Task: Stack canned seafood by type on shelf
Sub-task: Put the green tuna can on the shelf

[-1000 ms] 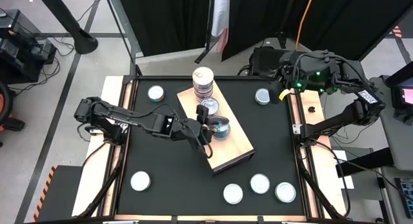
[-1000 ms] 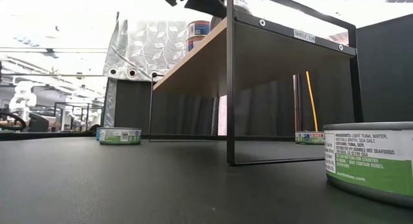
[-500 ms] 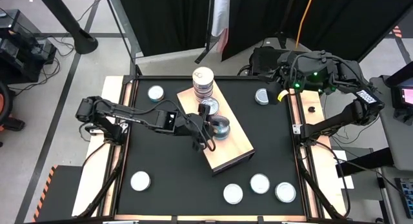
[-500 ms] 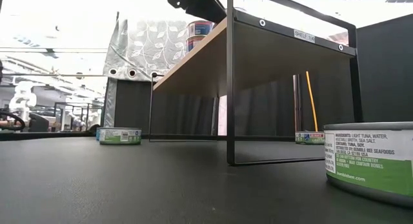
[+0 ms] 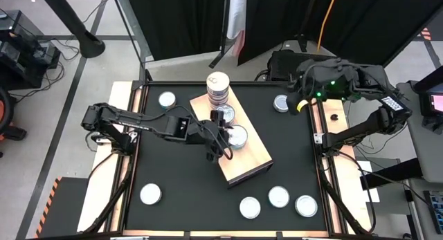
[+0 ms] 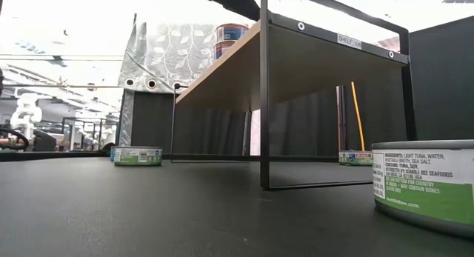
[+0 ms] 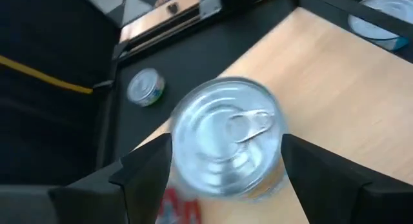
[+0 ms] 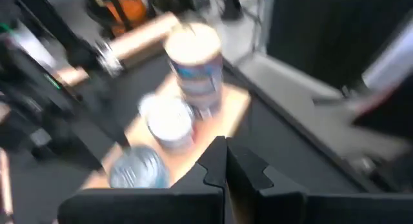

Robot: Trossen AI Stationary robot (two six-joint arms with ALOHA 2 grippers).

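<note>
Black tabletop (image 5: 173, 205) is filling most of the high view, with cables, stands and a dark curtain crowding the floor around it. On it the shelf (image 5: 252, 160), a pale wood board on a thin black frame, is lying at an angle across the middle.

Over the middle of the shelf the left gripper (image 5: 225, 140) is reaching in from the left, and in the left wrist view its two fingers are standing apart on either side of a silver pull-tab tin (image 7: 226, 137), with no visible gap on either side; the jaws are looking clamped on the tin (whether the tin is already resting fully on the board I cannot tell). The right gripper (image 8: 224, 161) is waiting up by the table's far right corner, its fingers pressed together on nothing.

As for progress, a tall stack (image 5: 217, 88) is already standing at the shelf's far end, and a shorter pile (image 5: 225, 114) is sitting just near of it, beside the tin the left gripper is gripping. Still loose on the table are six tins: one far left (image 5: 167, 99), one far right (image 5: 281, 103), one near left (image 5: 150, 194) and three along the near right edge (image 5: 278, 196). My judgement: the task is around the halfway mark, with the sorting by type begun and the scattered tins still to be collected.
</note>
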